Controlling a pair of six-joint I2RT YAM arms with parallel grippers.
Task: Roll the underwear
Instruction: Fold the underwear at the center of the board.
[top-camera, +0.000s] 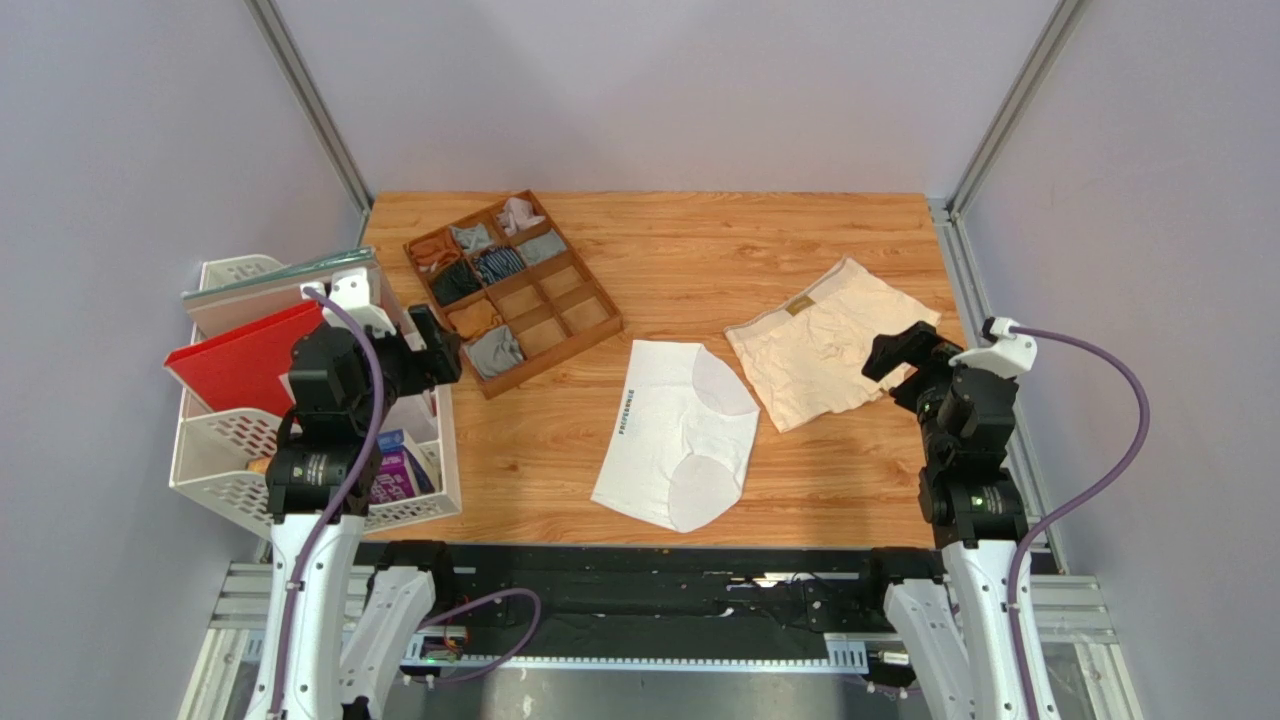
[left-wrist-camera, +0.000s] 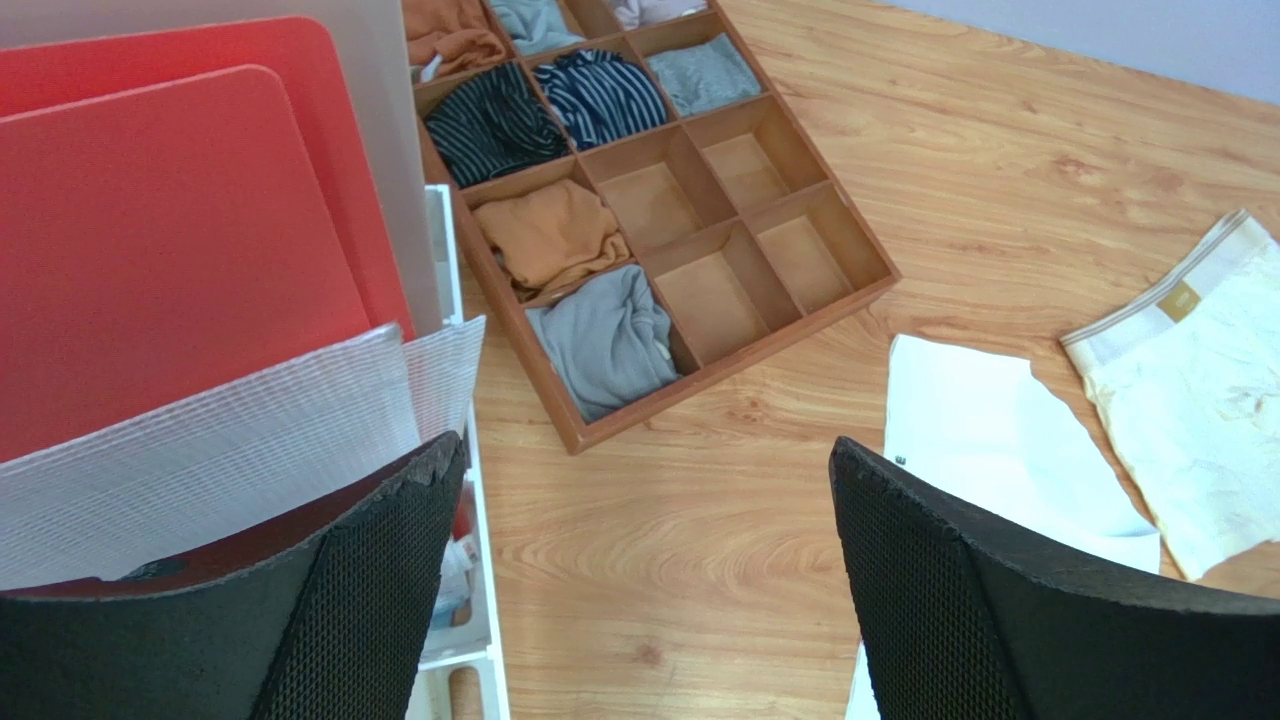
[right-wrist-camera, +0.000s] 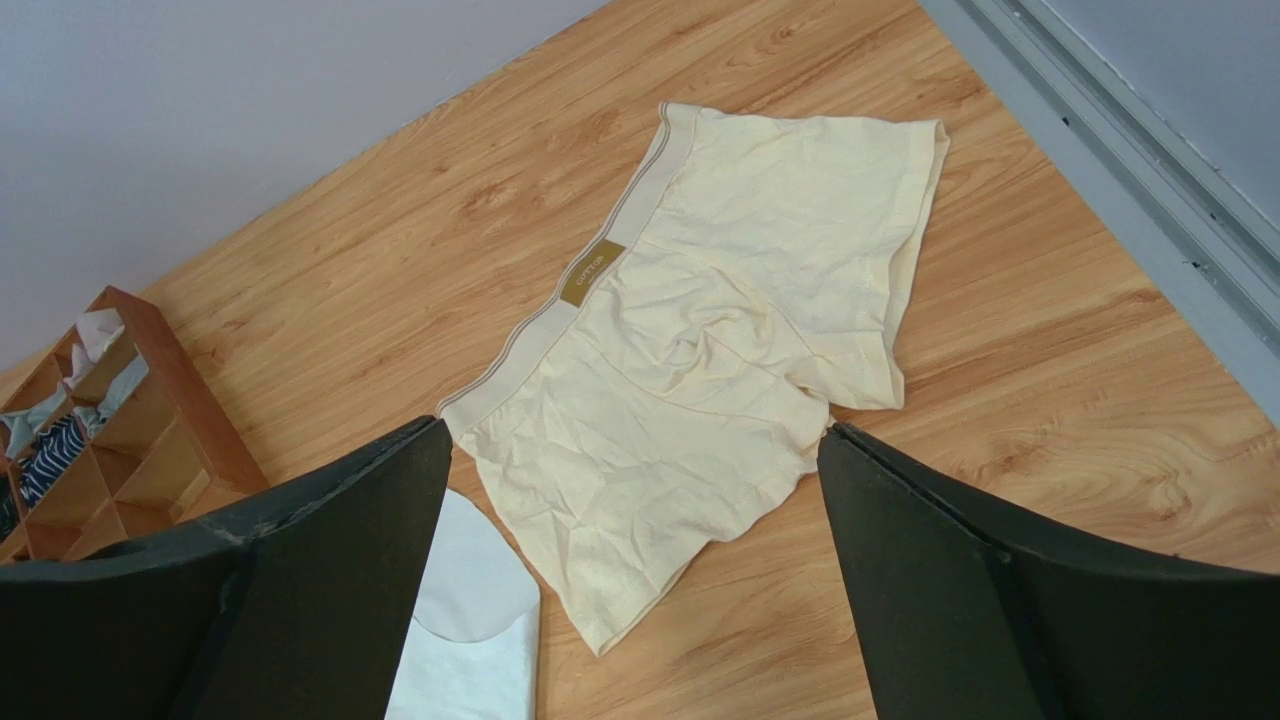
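**Roll not started: both briefs flat, both arms free**

Step in hand: pre-grasp, nothing rolled yet.
- Left jaws are spread wide and empty. They hover at the left edge, over the white slotted plastic basket (top-camera: 226, 458) that holds the red folders (top-camera: 233, 360).
- Right jaws are spread wide and empty too, hanging over the near-right corner of the cream pair.

Task items:
- The white cloth briefs (top-camera: 676, 432) lie flat mid-surface, with the dark-lettered waistband on the left and the rounded leg lobes on the right.
- The cream-beige cloth briefs (top-camera: 812, 353) lie flat just to the right of them, angled, with the tan label on the far waistband.
- Their edges sit just beside each other; I can't tell if they touch.

Next move (my read): the right arm is closest to the cream pair. It needs to drop low, pinch a hem or waistband edge off the light wood-grain surface (top-camera: 751, 248), then turn it over on itself. The left arm probably has to travel in to pin or guide the roll. A thin single layer on flat wood means an easy miss, or grabbing only the top ply.

Materials:
- Both pairs look like limp, soft knit. The cream one is creased around the crotch; the white one is smoother.
- The waistbands are ribbed elastic and stiffer than the body.
- The brown wooden divider tray (left-wrist-camera: 736, 365) holds small rolled garments in grey (left-wrist-camera: 601, 338), ochre (left-wrist-camera: 549, 233) and stripes (left-wrist-camera: 601, 93). Several cells on its right side are bare.
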